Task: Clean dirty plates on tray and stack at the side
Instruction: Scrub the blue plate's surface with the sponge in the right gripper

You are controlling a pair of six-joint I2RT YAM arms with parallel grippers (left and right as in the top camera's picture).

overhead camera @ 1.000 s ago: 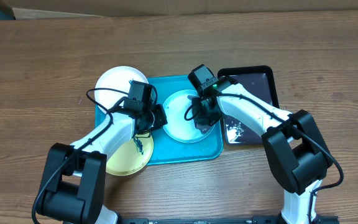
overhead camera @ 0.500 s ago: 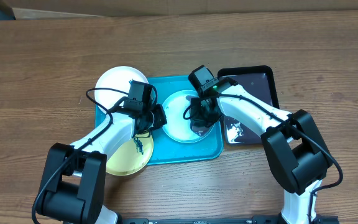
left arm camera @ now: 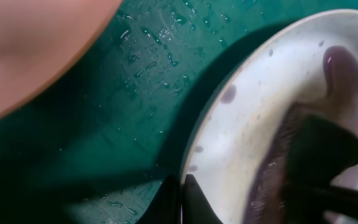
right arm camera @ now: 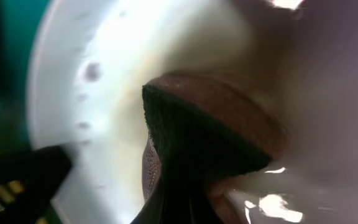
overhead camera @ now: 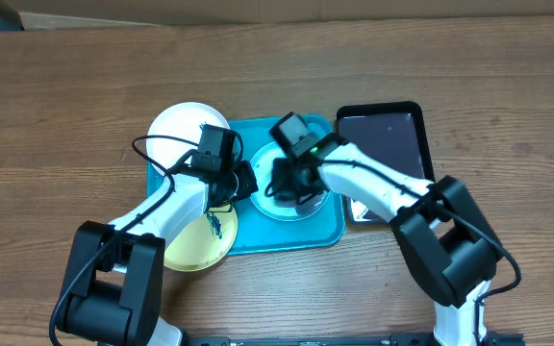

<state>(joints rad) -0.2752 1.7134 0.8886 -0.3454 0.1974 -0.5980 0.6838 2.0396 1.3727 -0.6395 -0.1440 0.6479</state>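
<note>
Slippage risk: left pincer (left arm camera: 180, 194) clamped on rim of mint plate (left arm camera: 247, 143) lying in wet turquoise tray (left arm camera: 104, 112) on worktop (overhead camera: 85, 96), right pincer (right arm camera: 174, 202) clamped on dark sponge (right arm camera: 197, 137) pressed to its smeared middle, so hard scrubbing could yank rim loose

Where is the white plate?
In the overhead view, the white plate sits on the left, at the blue tray's far left corner, just beyond the left gripper.
</note>
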